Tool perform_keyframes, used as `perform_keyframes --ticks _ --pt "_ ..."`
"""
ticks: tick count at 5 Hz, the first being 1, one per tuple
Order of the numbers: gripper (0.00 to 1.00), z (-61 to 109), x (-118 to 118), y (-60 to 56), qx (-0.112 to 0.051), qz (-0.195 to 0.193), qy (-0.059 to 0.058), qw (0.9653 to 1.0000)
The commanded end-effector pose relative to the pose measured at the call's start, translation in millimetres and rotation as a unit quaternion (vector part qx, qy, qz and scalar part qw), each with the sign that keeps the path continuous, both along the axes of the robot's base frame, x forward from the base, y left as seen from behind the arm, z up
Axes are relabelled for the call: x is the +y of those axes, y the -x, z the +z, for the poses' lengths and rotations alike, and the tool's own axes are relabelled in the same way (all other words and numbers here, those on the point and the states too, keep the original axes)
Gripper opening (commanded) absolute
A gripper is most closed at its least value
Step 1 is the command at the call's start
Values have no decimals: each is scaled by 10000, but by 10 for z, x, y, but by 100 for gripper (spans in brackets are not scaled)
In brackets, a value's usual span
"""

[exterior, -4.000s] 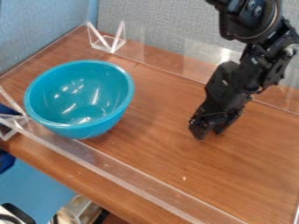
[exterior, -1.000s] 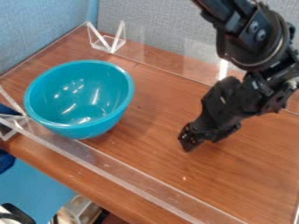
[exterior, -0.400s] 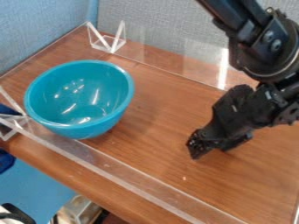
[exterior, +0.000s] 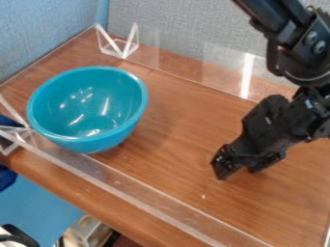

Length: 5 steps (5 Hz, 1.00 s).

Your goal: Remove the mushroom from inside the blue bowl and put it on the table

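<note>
One blue bowl [exterior: 88,109] sits on the left part of the table [exterior: 175,145], close to the clear acrylic wall [exterior: 123,195] that runs along the near edge. It is round, deep and glossy turquoise, standing upright with its mouth open to the camera. Its inside shows only pale glints of reflected light; no mushroom can be made out in it, and none can be picked out anywhere on the wood either, so where the mushroom lies cannot be told from this view.

The table is a single flat top of reddish-brown wood grain. Low clear walls edge it on the near side, the left side and the back. At the far left corner two small clear triangular brackets [exterior: 119,42] stand side by side, propping the walls; another clear bracket [exterior: 13,138] shows at the near left, just beside the bowl's rim.

One black robot arm [exterior: 299,43] comes down from the upper right. Its gripper [exterior: 227,162] is low over the right part of the table, well apart from the bowl, pointing steeply down and toward the near edge. The jaws stand spread wide, released, and nothing shows between them. Whether the fingertips touch the wood cannot be told; they are very near it.

Behind the table rises a blue-grey wall.
</note>
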<state>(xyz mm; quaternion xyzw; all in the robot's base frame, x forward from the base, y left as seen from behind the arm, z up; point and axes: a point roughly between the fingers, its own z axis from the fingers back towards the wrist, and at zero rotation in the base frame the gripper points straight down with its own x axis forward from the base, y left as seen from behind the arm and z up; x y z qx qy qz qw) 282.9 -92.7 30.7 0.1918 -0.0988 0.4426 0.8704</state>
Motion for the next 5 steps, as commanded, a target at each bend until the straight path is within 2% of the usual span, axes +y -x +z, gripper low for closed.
perform_keyframes --ticks 1,2,4,5 --pt "100 86 -67 -58 -104 351 57 9993" --pt "100 79 -67 -50 -54 830 35 9965" --pt "100 89 -38 -9 29 1304 -11 9915" --pt "100 24 106 41 64 1528 -34 9882"
